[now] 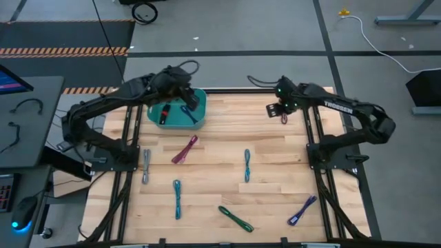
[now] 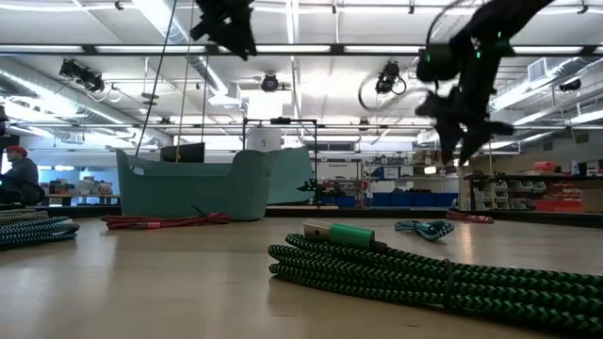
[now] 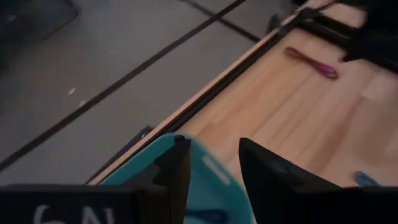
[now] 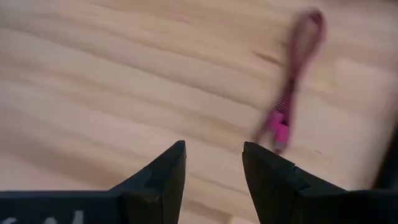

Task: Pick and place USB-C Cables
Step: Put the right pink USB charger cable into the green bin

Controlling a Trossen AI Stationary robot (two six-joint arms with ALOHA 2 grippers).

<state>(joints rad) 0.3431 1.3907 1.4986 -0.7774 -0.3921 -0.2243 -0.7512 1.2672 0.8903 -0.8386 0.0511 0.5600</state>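
Even, bright overhead light from ceiling strip lamps (image 2: 311,52); soft, faint shadows on the wooden worktop (image 1: 275,200). Right wrist view: magenta cable (image 4: 292,81) motion-blurred. Low view: foreground green cable (image 2: 424,273) sharp, background room hazy. Left wrist view generally soft.

Cables, 9 in sight altog. Inside the teal bin (image 1: 176,126): 2, i.e. 1 red-black (image 1: 165,111) and 1 blue (image 1: 187,113). Out on the wood: 7, i.e. 2 magenta (1 just beside the bin (image 1: 185,149), 1 well off to its right (image 1: 284,117)), 2 teal (image 1: 247,165) (image 1: 177,198), 1 grey (image 1: 146,166), 1 green (image 1: 235,218), 1 purple (image 1: 302,210), farthest from the bin. Bins: 1. Robot arms: 2 (image 1: 103,107) (image 1: 344,110).
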